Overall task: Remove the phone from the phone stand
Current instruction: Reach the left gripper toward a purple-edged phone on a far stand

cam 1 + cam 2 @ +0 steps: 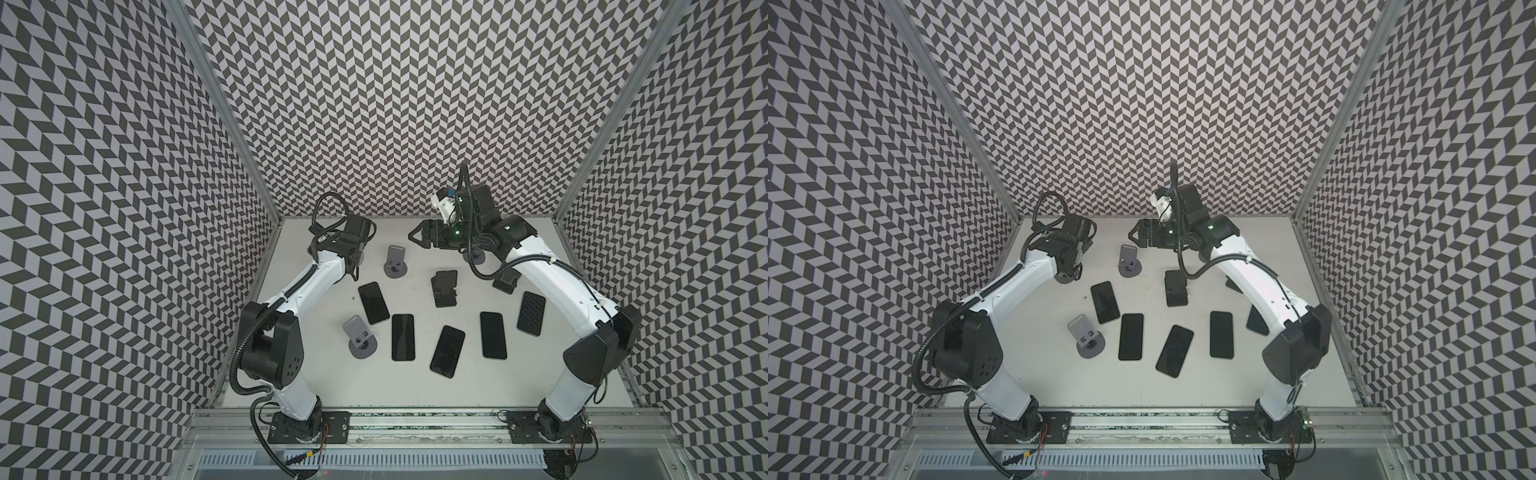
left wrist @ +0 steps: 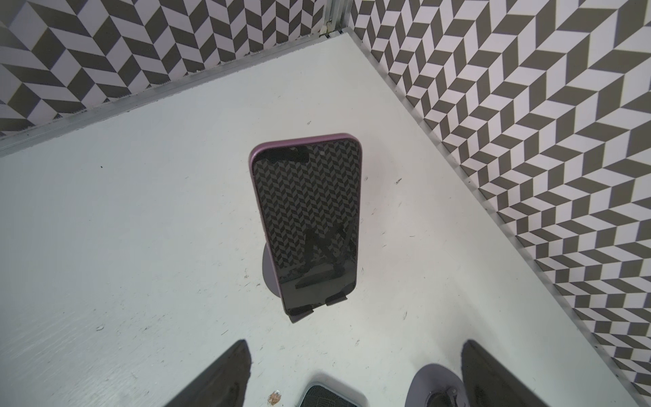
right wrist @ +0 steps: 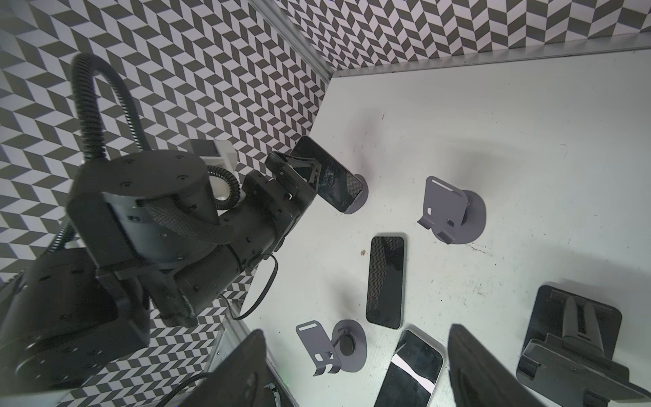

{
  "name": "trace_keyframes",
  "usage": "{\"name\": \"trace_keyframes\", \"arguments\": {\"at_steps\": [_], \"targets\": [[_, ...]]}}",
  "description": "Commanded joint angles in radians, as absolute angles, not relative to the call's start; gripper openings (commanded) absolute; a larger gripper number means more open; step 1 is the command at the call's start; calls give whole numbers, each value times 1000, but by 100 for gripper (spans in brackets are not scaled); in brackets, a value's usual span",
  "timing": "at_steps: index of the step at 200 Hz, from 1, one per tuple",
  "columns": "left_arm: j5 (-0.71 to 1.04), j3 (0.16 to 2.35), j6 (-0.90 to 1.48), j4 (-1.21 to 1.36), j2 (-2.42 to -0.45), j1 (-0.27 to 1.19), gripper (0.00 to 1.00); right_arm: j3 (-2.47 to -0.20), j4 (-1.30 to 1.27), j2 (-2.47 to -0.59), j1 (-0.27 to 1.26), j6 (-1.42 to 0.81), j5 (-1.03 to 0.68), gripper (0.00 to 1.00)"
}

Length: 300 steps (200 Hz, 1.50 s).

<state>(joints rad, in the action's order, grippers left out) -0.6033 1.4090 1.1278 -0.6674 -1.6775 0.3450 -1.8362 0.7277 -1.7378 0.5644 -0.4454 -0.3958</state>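
**Reader:** What do both top views show?

**Describer:** A scuffed white table (image 1: 415,386) sits inside walls (image 1: 374,104) of black-and-white herringbone. Five flat phones (image 1: 403,337), dark glossy slabs, lie face up in a loose row. Two empty stands, the far grey stand (image 1: 395,262) and the near grey stand (image 1: 359,336), are each a thin bent plate on a round base. A boxy black stand (image 1: 444,286) stands between them and the right arm. The left arm's wrist (image 1: 345,245) covers the far left corner and hides the task's phone. The right gripper (image 1: 412,237) hangs over the far middle of the table, carrying nothing.

**Reader:** And the left wrist view?

**Describer:** The phone (image 2: 306,218), a rounded rectangle in a matte purple case, leans back on the phone stand (image 2: 269,271). Two small grey hooks catch its lower edge. The stand is close to the table's corner. The glossy screen mirrors the herringbone. The left gripper (image 2: 355,347) has its black tapered fingers (image 2: 225,377) spread wide, short of the phone, with nothing between them.

**Reader:** And the right wrist view?

**Describer:** Seen from the side, the phone leans on its stand close to the patterned wall. The left gripper's parted fingers sit at its upper end; whether they touch is unclear. The right gripper's own fingers stand apart and empty. The grey stands, two flat phones and the black stand lie around them.
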Motion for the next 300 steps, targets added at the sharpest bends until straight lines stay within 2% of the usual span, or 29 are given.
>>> {"name": "trace_keyframes", "arguments": {"at_steps": [1,172,300], "targets": [[-625,1432,1166,-674,-1686,337,94,-1874,681,-1734,565,-433,-428,79],[-624,1394,1135,-647,-1640,316,95,-1936,677,-1762,621,-467,-499,76],[-580,1457,1047,-601,-1734,273,96,-1980,673,-1805,621,-486,-559,76]]}}
